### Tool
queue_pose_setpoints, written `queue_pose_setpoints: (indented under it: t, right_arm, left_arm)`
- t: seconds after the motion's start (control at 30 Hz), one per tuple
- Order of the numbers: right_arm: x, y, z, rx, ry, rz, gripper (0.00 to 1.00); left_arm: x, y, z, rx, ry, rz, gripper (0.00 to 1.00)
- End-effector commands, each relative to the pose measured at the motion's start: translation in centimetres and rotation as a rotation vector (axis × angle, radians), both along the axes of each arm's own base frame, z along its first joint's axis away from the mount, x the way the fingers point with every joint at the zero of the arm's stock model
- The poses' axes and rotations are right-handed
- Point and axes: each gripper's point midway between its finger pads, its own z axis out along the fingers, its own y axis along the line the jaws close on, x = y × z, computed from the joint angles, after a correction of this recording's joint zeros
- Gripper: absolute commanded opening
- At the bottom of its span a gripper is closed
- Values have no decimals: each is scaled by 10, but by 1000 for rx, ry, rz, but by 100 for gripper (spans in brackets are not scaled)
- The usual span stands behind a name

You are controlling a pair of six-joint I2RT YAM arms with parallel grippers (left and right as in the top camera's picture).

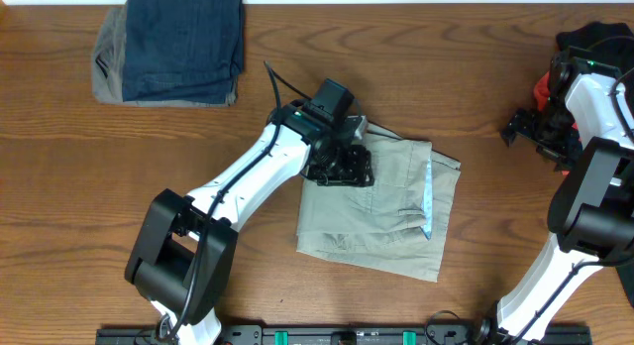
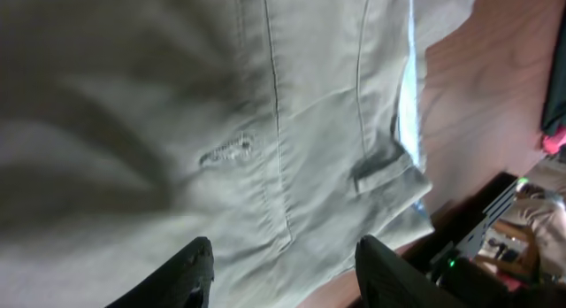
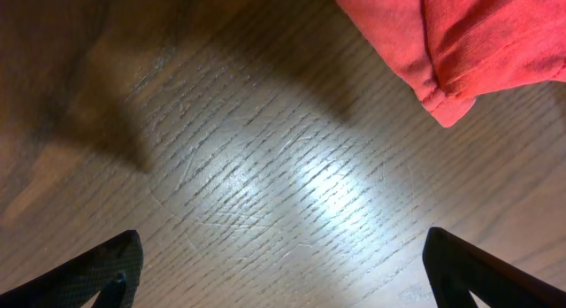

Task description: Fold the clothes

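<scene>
The khaki-beige trousers (image 1: 381, 206) lie folded into a rough rectangle in the middle of the table. My left gripper (image 1: 340, 168) is open and empty just above their top left corner. In the left wrist view the trousers (image 2: 265, 122) fill the frame, with a buttonhole, seams and a belt loop showing, and my open fingers (image 2: 285, 277) frame the near edge. My right gripper (image 1: 540, 130) is open and empty at the far right, over bare wood (image 3: 265, 202); its fingers (image 3: 281, 277) stand wide apart.
Folded dark blue jeans (image 1: 183, 40) lie on a grey garment (image 1: 107, 62) at the back left. A black garment (image 1: 594, 38) and a coral-red one (image 1: 542, 85) sit at the far right; the red one shows in the right wrist view (image 3: 469, 42).
</scene>
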Motion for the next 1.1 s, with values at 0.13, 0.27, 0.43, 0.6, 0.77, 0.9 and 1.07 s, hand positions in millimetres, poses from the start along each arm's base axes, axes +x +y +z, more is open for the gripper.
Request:
queue_pose_setpoints:
  t: [0.13,0.27,0.43,0.6,0.77,0.9,1.07]
  right_arm:
    - [4,-4,4,-14,-11,-1,99]
    - [4,-4,4,-14,-11,-2,99]
    - [4,-4,4,-14,-11,-2,99]
    - [4,-4,4,-14,-11,-2,99]
    - [4,-4,4,-14,-11,-2,99]
    - [4,-4,4,-14,-11,-2,99]
    - [4,-4,4,-14,-11,-2,99]
  left_arm:
    - [-36,-25,5,-11,-103,-251,79]
    - [-45,-30,-6,109,-183,-295,79]
    - [-48,-35,-14,256,-304,-290,80]
    - [-50,-45,-15,307,-395,-317,79]
    - [-61,-65,-19,274,-424,-357,80]
    - [-72,-78,-27,264,-431,-394,80]
    - [-83,-82,-30,264,-420,-423,80]
